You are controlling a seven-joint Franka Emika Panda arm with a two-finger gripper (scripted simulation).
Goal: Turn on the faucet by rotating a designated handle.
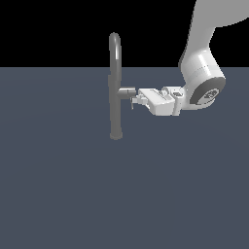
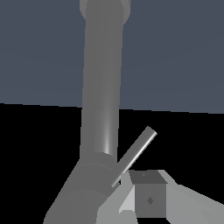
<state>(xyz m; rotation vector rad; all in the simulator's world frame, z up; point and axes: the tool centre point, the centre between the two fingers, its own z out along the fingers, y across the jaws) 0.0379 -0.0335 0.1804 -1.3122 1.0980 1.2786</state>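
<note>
The gripper (image 1: 135, 98) reaches in sideways, level with the middle of the faucet (image 1: 115, 92), and its tips sit right at the end of the handle (image 1: 127, 91), the short grey stub that juts from the column toward the hand. A thin rod hangs down from the stub's end just at the fingertips. Whether the jaws are parted or pinching on that rod I cannot tell; from the exterior view the fingers blur into the stub.

Beyond the gripper stands only the faucet itself, its column upright on the flat grey floor (image 1: 63, 194) with the gooseneck curving over above the hand's level. Nothing else lies between hand and handle.

In the wrist view the column (image 2: 101, 96) fills the middle, and the rod lever (image 2: 135, 154) slants across just beside one grey finger pad (image 2: 150, 199). The rod seems close to the pad, but contact is hard to make out. The second finger is not clearly seen there, and the arm's upper part (image 1: 206, 29) runs out of the exterior picture.
</note>
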